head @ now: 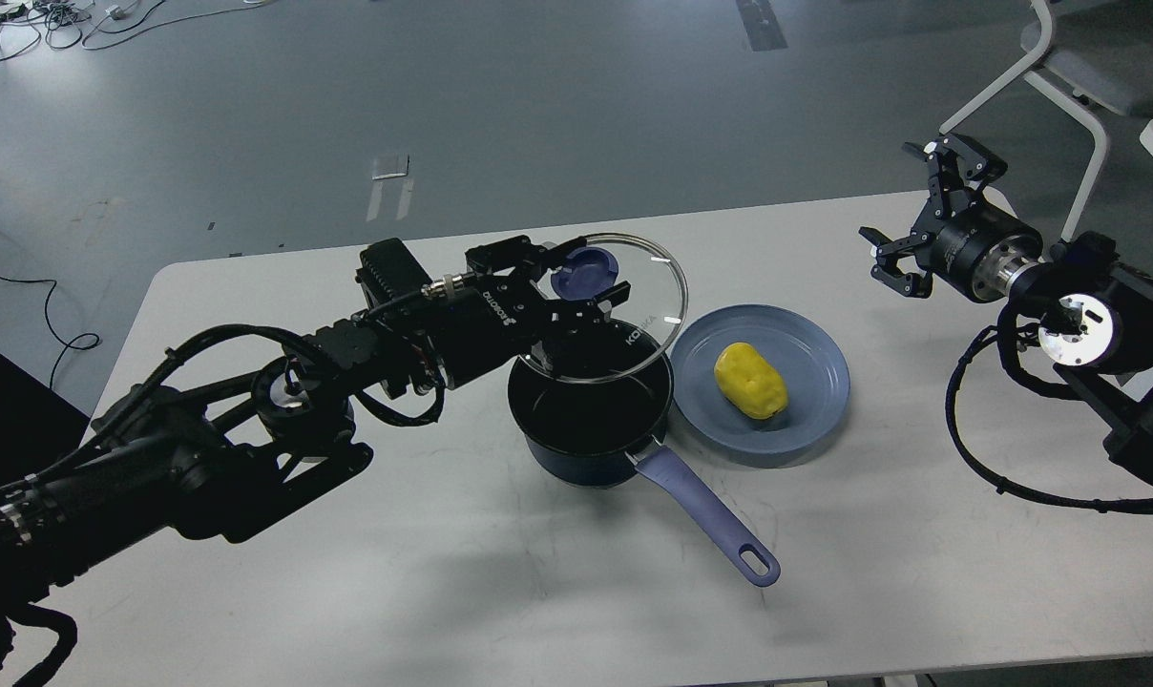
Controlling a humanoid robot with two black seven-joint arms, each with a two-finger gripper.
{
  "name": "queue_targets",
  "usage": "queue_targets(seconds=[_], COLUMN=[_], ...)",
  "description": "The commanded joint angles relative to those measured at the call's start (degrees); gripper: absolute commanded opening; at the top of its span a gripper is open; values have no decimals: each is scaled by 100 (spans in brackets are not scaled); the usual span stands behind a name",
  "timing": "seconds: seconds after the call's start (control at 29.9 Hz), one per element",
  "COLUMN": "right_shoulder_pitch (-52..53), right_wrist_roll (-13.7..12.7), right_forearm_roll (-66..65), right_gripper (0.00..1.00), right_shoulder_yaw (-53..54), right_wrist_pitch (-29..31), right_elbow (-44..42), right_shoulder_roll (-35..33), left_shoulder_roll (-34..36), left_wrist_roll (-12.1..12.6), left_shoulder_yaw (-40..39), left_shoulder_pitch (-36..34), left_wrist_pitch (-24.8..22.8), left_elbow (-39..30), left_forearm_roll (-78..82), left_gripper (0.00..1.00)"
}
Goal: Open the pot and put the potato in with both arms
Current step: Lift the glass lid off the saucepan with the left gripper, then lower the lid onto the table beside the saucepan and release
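Observation:
The dark navy pot (586,434) stands mid-table with its black inside showing and its purple handle (710,520) pointing to the front right. My left gripper (581,277) is shut on the purple knob of the round glass lid (648,305) and holds the lid tilted above the pot's back rim. The yellow potato (750,381) lies on the blue-grey plate (815,401) just right of the pot. My right gripper (911,215) is open and empty, in the air over the table's far right corner.
The white table (500,592) ends close behind the lid and at the right beyond the plate. A white chair frame (1063,86) stands behind the right arm. Black cable (977,458) loops below the right arm over the table.

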Motion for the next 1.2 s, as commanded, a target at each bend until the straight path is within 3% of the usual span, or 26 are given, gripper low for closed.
queue_targets(seconds=[0.0, 0.2, 0.27, 0.4, 0.67, 0.94, 1.17], right_shoulder_pitch=[7, 24, 33, 68, 77, 77, 60], right_wrist_roll=[0, 0, 0, 8, 0, 0, 9], right_forearm_roll=[-7, -16, -16, -16, -16, -25, -25], right_gripper=[100, 100, 100, 100, 100, 100, 100], right_shoulder_yaw=[0, -9, -105, -255, -281, -387, -378], right_wrist_pitch=[-9, -9, -9, 0, -17, -70, -70], right_elbow=[3, 20, 12, 12, 29, 29, 20], right_shoulder_roll=[29, 3, -24, -24, -24, -33, -33], left_shoulder_roll=[359, 1149, 1343, 1529, 1310, 589, 440], left_wrist_roll=[1, -7, -121, -218, -218, -227, -227], left_shoulder_yaw=[34, 60, 60, 52, 60, 60, 121], left_shoulder_pitch=[-103, 466, 661, 1056, 1505, 1883, 1919], left_wrist_pitch=[5, 76, 137, 646, 1042, 1074, 1074], left_elbow=[66, 102, 102, 146, 646, 1384, 1508], left_forearm_roll=[-24, -24, -33, -24, -235, -253, -235], left_gripper=[26, 23, 22, 22, 23, 23, 24])
